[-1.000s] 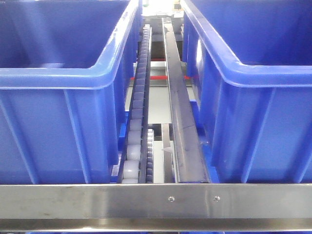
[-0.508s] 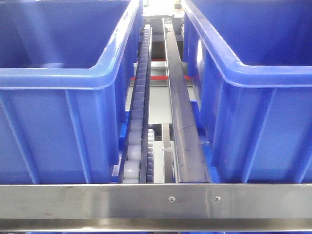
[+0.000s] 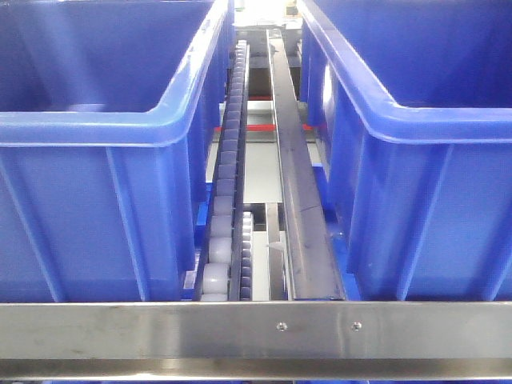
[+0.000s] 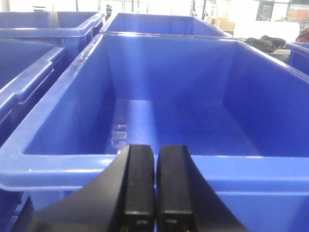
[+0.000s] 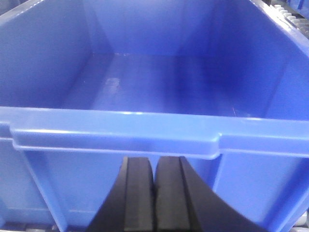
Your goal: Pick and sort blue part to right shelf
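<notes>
The blue part is out of view in every frame. The right shelf fills the front view, with its steel front rail (image 3: 160,330), a grey roller track (image 3: 227,176) and two large blue bins (image 3: 88,128) (image 3: 432,120). My left gripper (image 4: 155,148) is shut with nothing between its fingers. It hovers just before the near rim of an empty blue bin (image 4: 58,163). My right gripper (image 5: 154,160) is also shut and empty, level with the front lip of another empty blue bin (image 5: 111,134).
A steel divider bar (image 3: 298,200) runs back between the two bins beside the roller track. More blue bins (image 4: 29,82) stand to the left of and behind the left gripper's bin. Boxes and clutter (image 4: 263,41) lie far behind.
</notes>
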Robot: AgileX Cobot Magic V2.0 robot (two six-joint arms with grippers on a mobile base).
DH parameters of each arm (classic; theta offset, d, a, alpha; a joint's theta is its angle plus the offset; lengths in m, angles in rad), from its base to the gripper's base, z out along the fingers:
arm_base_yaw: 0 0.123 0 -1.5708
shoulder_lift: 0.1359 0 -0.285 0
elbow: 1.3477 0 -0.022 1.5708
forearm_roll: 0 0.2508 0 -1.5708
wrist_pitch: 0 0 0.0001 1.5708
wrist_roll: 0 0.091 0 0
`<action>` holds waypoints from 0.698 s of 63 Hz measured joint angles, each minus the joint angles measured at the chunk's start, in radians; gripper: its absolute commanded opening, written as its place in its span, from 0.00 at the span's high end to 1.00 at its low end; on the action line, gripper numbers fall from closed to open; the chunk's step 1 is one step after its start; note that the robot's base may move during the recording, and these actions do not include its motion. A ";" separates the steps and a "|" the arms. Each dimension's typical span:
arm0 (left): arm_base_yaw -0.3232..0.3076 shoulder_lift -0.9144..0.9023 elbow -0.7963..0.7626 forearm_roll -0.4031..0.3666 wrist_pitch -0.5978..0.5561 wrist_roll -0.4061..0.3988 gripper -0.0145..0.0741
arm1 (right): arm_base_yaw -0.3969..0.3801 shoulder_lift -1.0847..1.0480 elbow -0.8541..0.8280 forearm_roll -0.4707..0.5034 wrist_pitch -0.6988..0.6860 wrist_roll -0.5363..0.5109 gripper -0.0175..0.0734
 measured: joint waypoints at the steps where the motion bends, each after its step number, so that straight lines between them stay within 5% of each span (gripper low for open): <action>1: 0.000 0.000 0.000 0.000 0.002 0.000 0.70 | 0.000 0.000 0.000 0.000 0.000 0.000 0.75; 44: 0.050 0.000 0.000 -0.004 0.021 -0.001 0.70 | 0.000 0.000 0.000 0.000 0.000 0.000 0.75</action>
